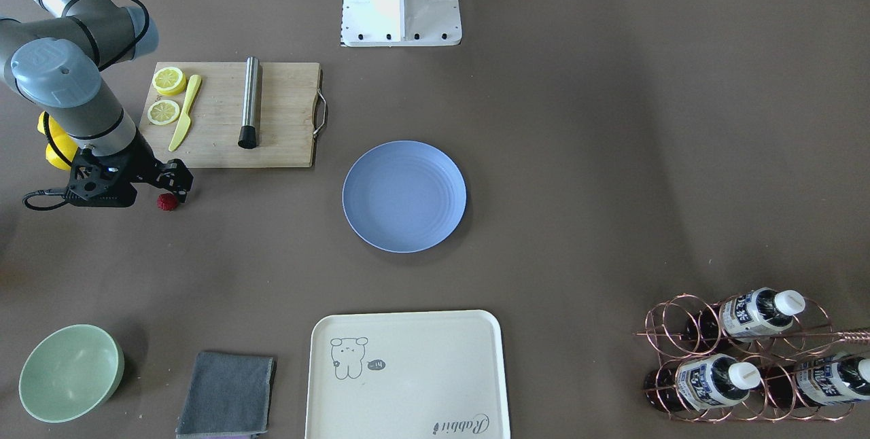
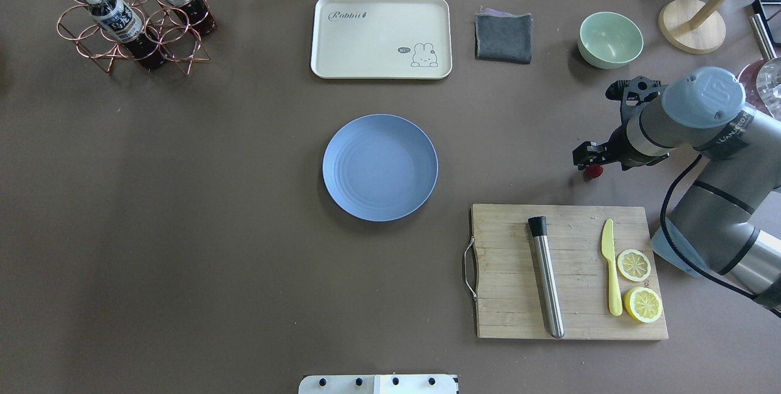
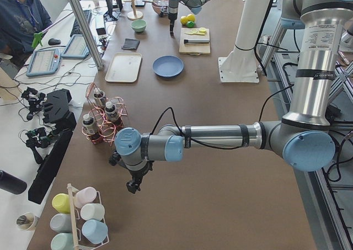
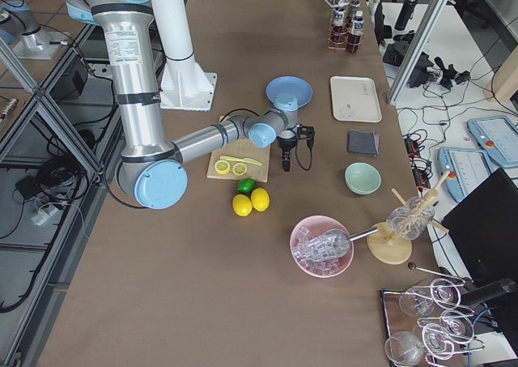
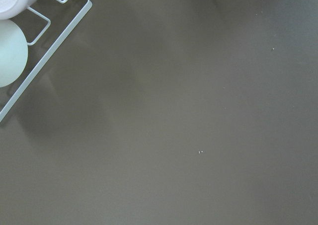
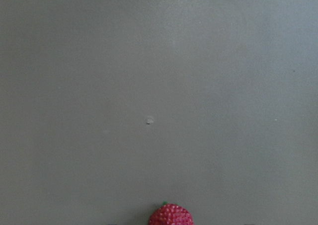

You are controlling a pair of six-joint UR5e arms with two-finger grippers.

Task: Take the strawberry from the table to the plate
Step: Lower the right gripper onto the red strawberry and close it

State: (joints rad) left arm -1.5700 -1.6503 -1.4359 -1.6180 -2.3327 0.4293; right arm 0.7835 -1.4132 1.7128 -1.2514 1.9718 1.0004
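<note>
Left-centre in front view: right gripper (image 1: pixel 175 186) by strawberry (image 1: pixel 166 202), grip state unclear; centre over it before closing.

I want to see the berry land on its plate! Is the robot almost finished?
Not yet. Looks done: the approach, since the right gripper sits right at the strawberry, just off the cutting board. In hand: the grab, though the pictures don't show whether the fingers have closed on it. Left: carrying it across the table to the blue plate, which has nothing on it.
</note>
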